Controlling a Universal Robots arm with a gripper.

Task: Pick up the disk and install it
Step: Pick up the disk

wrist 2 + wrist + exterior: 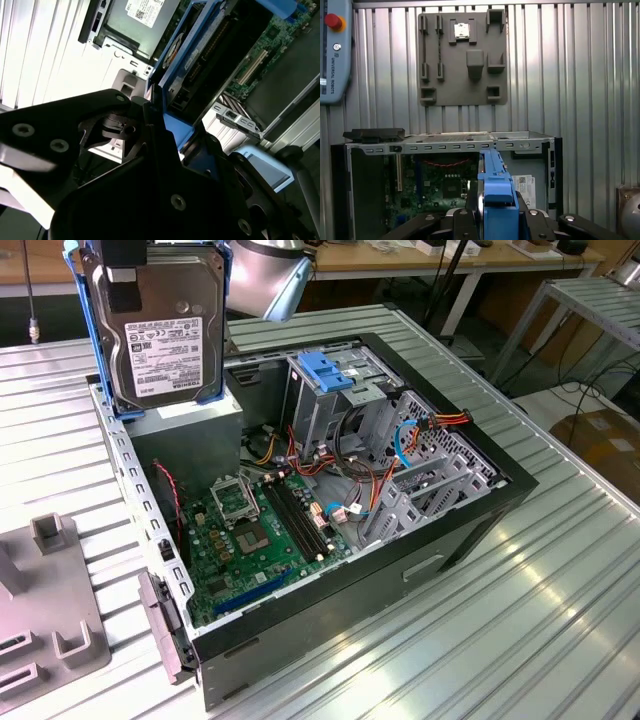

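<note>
The disk [165, 345], a silver hard drive with a white label and a blue bracket, hangs upright above the back left corner of the open computer case [480, 510] in the exterior view. My gripper [125, 270] is shut on its top edge. In the first wrist view the disk's blue bracket [495, 200] stands edge-on between my gripper's [495, 222] dark fingers, over the case's inside. The second wrist view shows the disk [192, 60] slanting away from my gripper [162, 122], above the motherboard [255, 60].
Inside the case stand a metal drive cage with a blue top [325, 375], a grey box with a white sticker [185, 430], the green motherboard [250, 530] and loose cables [420, 435]. A grey fixture plate [50, 610] lies on the ribbed metal table. A control pendant [335, 50] lies nearby.
</note>
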